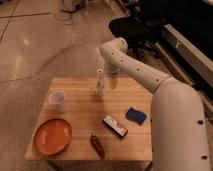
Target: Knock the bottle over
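Clear plastic bottle stands upright at the top centre of the wooden table, the gripper hanging just to its right, open or closed I cannot tell, seemingly set alongside for a sideways shove to topple it

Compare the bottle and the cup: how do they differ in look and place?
The bottle is slim, clear and capped; the cup is wider, whitish and open-topped. The bottle stands slightly taller than the cup. The bottle is near the far edge of the table with the hand close beside it; the cup sits apart, toward the left edge. Both stand upright.
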`<state>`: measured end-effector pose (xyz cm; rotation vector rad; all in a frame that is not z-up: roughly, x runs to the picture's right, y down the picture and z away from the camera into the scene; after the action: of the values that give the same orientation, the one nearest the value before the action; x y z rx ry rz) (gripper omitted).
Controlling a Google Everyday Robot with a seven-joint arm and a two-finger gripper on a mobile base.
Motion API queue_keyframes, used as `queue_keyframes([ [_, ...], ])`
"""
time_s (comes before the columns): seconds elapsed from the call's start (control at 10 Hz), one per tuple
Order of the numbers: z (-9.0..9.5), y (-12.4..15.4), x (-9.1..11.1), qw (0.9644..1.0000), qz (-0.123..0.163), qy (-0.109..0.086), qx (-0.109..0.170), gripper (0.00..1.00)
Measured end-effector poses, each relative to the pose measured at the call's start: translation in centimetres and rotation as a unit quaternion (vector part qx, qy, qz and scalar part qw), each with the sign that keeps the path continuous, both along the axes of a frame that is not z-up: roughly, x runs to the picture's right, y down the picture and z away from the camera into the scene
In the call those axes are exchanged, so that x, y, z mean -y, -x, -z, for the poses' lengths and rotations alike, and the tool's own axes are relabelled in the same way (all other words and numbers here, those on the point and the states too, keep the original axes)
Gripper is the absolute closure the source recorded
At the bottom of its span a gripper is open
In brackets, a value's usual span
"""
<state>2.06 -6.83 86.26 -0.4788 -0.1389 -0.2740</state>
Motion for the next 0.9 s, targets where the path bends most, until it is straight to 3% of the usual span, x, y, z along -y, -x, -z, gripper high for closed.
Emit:
queue_keyframes([
  [0.6, 0.9, 5.8, 3.4, 0.9987, -0.017, -0.033, 0.036, 0.35],
  [0.9, 1.3, 7.7, 3.4, 0.9982, -0.014, -0.036, 0.046, 0.35],
])
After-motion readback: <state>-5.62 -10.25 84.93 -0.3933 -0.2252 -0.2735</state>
